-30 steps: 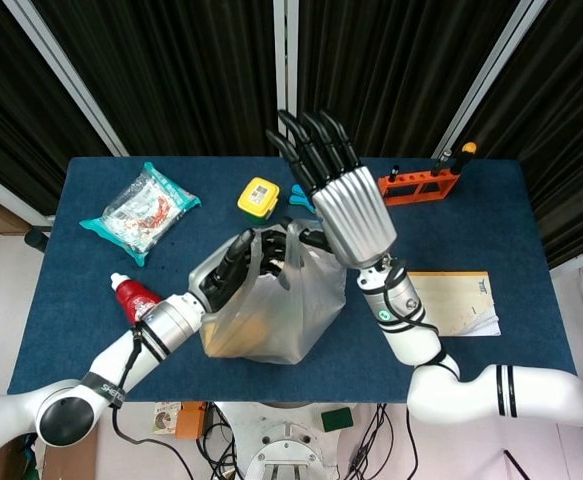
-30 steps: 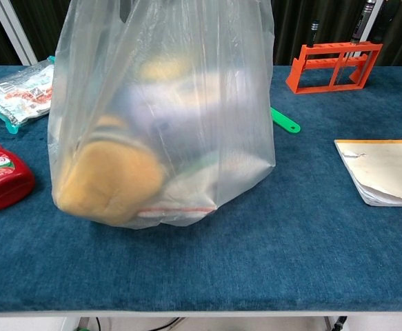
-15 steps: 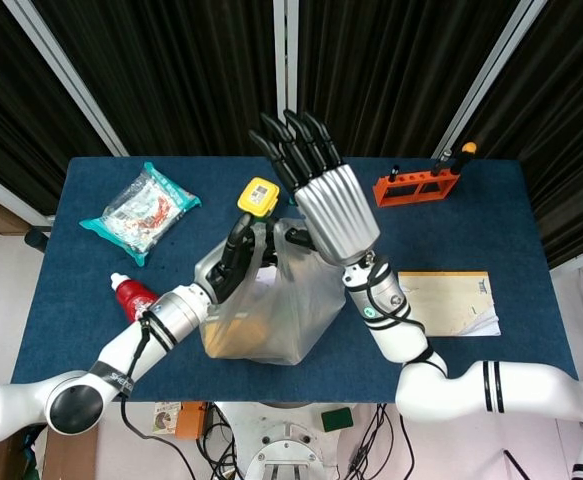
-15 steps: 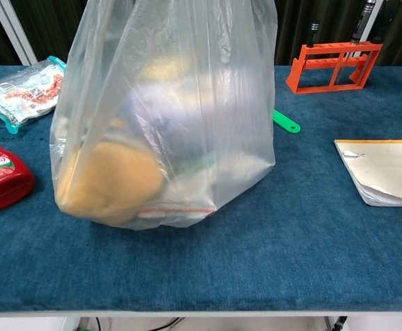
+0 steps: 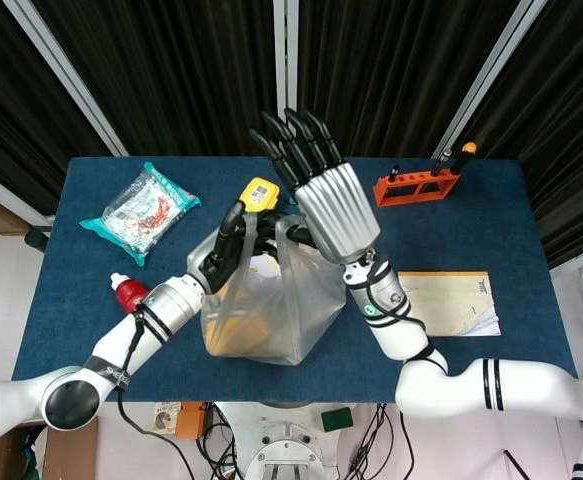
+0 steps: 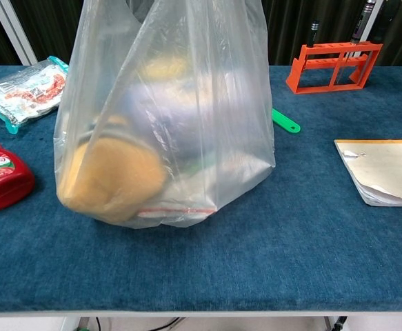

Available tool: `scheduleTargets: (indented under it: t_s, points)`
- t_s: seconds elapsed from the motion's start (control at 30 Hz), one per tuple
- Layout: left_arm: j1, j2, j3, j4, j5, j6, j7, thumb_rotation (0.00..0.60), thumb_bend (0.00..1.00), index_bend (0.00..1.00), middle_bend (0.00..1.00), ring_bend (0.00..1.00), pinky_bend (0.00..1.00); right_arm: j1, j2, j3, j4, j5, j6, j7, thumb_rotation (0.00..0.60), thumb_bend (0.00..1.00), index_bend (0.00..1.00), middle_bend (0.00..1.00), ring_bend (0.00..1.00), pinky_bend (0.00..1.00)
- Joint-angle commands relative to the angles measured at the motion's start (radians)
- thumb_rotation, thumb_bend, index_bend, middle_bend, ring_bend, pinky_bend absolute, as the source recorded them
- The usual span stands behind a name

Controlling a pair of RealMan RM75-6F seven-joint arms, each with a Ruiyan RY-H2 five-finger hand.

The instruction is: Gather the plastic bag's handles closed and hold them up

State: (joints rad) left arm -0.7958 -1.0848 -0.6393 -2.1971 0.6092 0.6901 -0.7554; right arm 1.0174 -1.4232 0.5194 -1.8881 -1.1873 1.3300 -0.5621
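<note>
A translucent plastic bag stands upright mid-table, holding a round yellow-brown item and other goods. My left hand grips the bag's left handle, its dark fingers curled into the plastic. My right hand hovers over the bag's top right. Its fingers point straight up and away, while its thumb is hooked in the right handle under the palm. The two handles are drawn close together at the top. Neither hand shows in the chest view, where the bag's top runs out of frame.
A snack packet and a red sauce bottle lie left of the bag. A yellow box sits behind it. To the right are an orange rack, a green clip and a notebook.
My right hand has moved left toward my left hand, and my left hand has moved slightly forward. The bag's top has narrowed.
</note>
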Motion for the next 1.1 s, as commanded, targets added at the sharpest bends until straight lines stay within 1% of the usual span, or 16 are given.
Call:
scheduleTargets:
  t_s: [0.03,0.37,0.67,0.77,1.1]
  points:
    - [-0.001,0.004,-0.005,-0.004,-0.005,-0.011,-0.006,0.063,0.02,0.34,0.39,0.32,0.48,0.002,-0.003,0.0,-0.002,-0.001,0.003,0.001,0.6,0.11,0.0,0.0,0.0,0.0]
    - [-0.018,0.005,-0.02,-0.016,-0.045,0.002,-0.02,0.059,0.02,0.34,0.36,0.32,0.46,0.004,-0.004,0.007,-0.001,0.011,0.013,0.003,0.6,0.11,0.0,0.0,0.0,0.0]
    - [-0.054,-0.036,0.006,0.021,-0.052,0.029,0.016,0.056,0.03,0.32,0.33,0.3,0.41,0.0,0.008,0.003,-0.017,0.006,0.016,0.004,0.6,0.11,0.0,0.0,0.0,0.0]
    - [-0.057,-0.051,0.004,0.025,-0.052,0.038,0.013,0.054,0.02,0.32,0.33,0.3,0.41,-0.001,0.013,0.004,-0.015,0.011,0.015,0.005,0.6,0.11,0.0,0.0,0.0,0.0]
    - [-0.053,-0.069,-0.006,0.036,-0.02,-0.037,-0.02,0.055,0.02,0.32,0.33,0.3,0.42,-0.004,0.024,0.008,-0.008,0.02,0.011,0.023,0.6,0.11,0.0,0.0,0.0,0.0]
